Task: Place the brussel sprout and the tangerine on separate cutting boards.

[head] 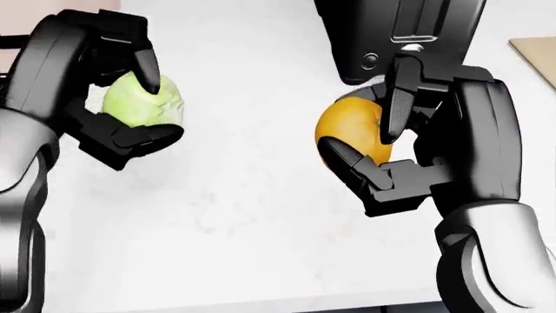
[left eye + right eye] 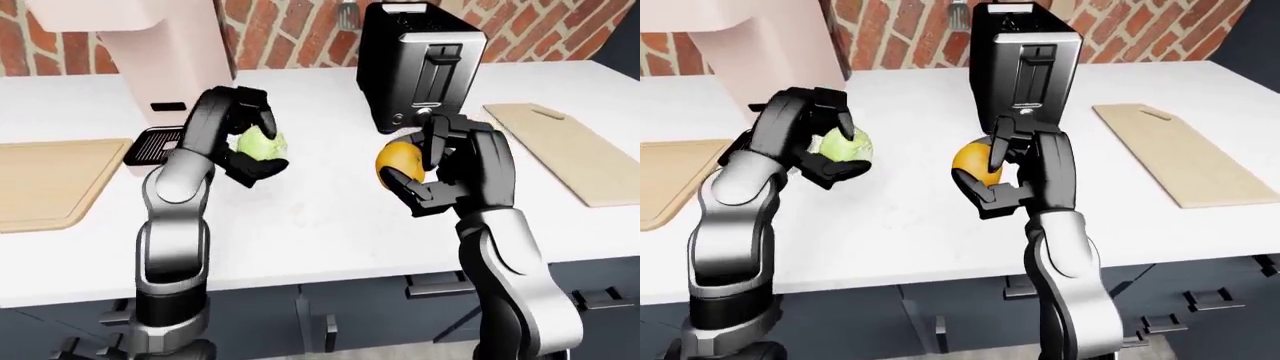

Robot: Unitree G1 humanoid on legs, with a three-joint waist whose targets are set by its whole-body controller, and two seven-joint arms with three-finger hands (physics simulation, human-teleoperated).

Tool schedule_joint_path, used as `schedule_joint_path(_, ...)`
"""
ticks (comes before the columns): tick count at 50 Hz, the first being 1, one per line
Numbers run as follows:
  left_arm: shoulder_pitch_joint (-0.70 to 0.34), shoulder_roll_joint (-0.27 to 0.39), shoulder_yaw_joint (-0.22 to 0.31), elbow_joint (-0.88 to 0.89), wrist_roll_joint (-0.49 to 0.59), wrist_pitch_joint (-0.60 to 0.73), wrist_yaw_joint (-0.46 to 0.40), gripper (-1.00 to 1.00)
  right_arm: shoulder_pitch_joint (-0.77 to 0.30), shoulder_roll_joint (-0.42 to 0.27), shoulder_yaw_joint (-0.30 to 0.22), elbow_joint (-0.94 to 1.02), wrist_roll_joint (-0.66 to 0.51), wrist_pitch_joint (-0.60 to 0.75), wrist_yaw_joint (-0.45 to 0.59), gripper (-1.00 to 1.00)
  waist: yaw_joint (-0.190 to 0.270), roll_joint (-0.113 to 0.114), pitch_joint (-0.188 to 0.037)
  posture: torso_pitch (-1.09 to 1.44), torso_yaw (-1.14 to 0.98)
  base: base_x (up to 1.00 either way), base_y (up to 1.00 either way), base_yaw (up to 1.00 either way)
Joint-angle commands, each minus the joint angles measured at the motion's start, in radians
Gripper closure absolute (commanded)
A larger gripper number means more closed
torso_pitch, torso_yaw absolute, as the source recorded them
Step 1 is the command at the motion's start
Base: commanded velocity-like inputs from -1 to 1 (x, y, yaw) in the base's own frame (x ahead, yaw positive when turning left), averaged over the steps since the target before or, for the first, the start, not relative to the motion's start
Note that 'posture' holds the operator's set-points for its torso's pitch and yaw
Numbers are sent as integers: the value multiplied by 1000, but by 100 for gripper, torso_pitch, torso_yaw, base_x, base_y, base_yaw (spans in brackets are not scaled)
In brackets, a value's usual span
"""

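The left hand [image 1: 104,98] is closed round the pale green, leafy brussel sprout [image 1: 143,101], held clear above the white counter [image 2: 330,217]. The right hand [image 1: 409,137] grips the round orange tangerine [image 1: 347,134], with the black toaster [image 2: 420,60] just beyond its fingers. The head view crops to hands and fruit. Only the eye views show a light wooden cutting board [image 2: 45,180] well out past the left hand; another [image 2: 565,146] lies past the right.

black toaster [image 2: 420,64], pink appliance [image 2: 160,56], brick wall [image 2: 290,30]
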Motion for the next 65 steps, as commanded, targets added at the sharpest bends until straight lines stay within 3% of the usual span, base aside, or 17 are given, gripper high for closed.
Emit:
schedule_joint_path(1, -16, 8, 13, -78, 5, 22, 0, 100, -38, -5, -16, -50, -4, -23, 0, 100, 1, 0, -25, 0, 0, 0, 0, 0)
schedule_joint_path(7, 13, 32, 33, -194, 10, 91, -30, 100, -39, -1, -7, -42, -15, -34, 2, 100, 1, 6, -22, 0, 0, 0, 0, 0)
schedule_joint_path(18, 108, 90, 115, -376, -14, 199, -56, 100, -83, -7, -10, -62, -31, 14, 2, 100, 0, 7, -15, 0, 0, 0, 0, 0)
schedule_joint_path(28, 133, 130, 163, -435, -61, 257, -50, 100, -92, -9, -8, -81, -46, 34, 8, 100, 12, 9, -12, 0, 4, 0, 0, 0)
schedule_joint_path(42, 137, 197, 230, -402, -114, 252, -32, 100, -82, -2, 4, -84, -73, 25, 24, 100, 45, 12, -12, 0, 11, 0, 0, 0)
schedule_joint_path(55, 128, 312, 336, -248, -238, 160, 26, 100, -98, 8, 21, -112, -91, 59, 34, 100, 87, 17, -15, 0, 17, 0, 0, 0)
schedule_joint_path(65, 133, 366, 362, -104, -295, 59, 74, 100, -92, 15, 26, -126, -98, 64, 41, 100, 137, 18, -19, 0, 22, 0, 0, 0)
